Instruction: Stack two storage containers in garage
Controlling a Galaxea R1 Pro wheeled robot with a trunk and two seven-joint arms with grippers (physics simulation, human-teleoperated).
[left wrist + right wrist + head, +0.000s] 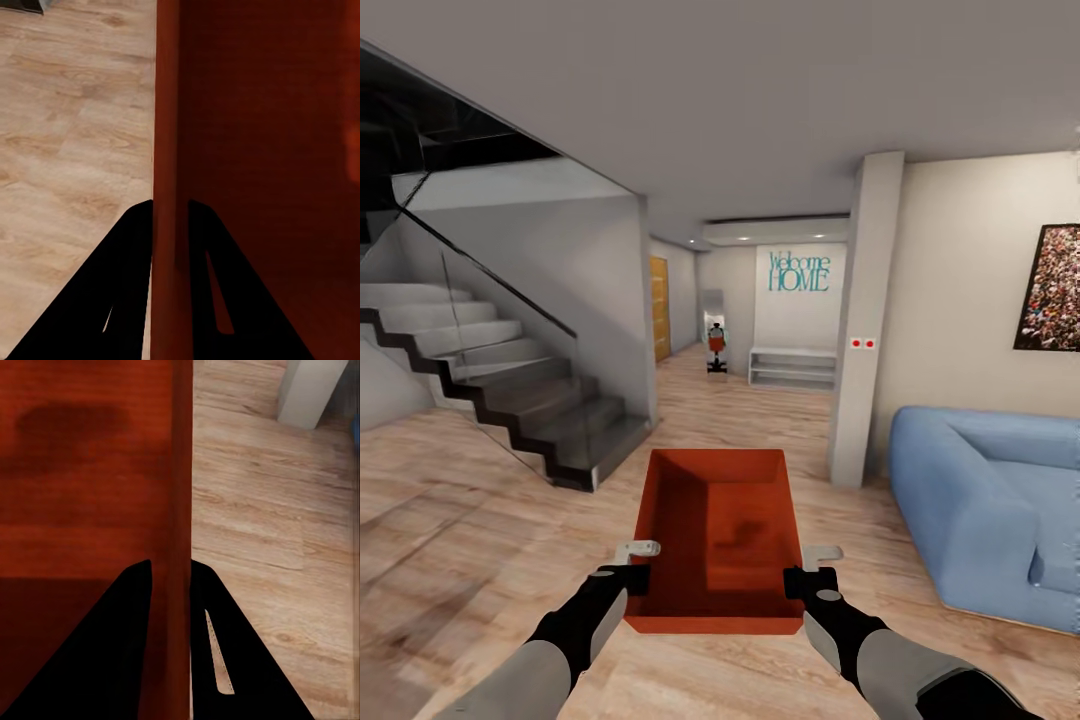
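You have one container (715, 545) held out in front of you above the wood floor (480, 520), carried level with its open top up. The left gripper (628, 578) is closed over the left wall near the corner closest to you, and the right gripper (800, 582) is closed over the right wall at the matching spot. In each wrist view, the thin orange wall runs straight between the two dark fingers (124, 300) (127, 660), one finger inside the box and one outside.

The main risk is the grip itself. Both pinches sit at the near end, so most of the box hangs forward of them; a sharp turn or a jolt of the base could let the far end sag or the smooth walls slide through the pads. If your arms drift apart or together, the box may twist or slip free on one side.

The route ahead also narrows. The stairs (510, 400) stand to your left, the pillar (865, 320) and sofa (1000, 510) to your right, and the hall beyond is tighter still. The box juts out ahead of you and would likely hit something first in a turn.

The floor directly under the box is hidden from the head view. A small figure (715, 345) stands far down the hall, too small to identify. An orange-brown door (660, 310) shows on the hall's left; you cannot tell where it leads.
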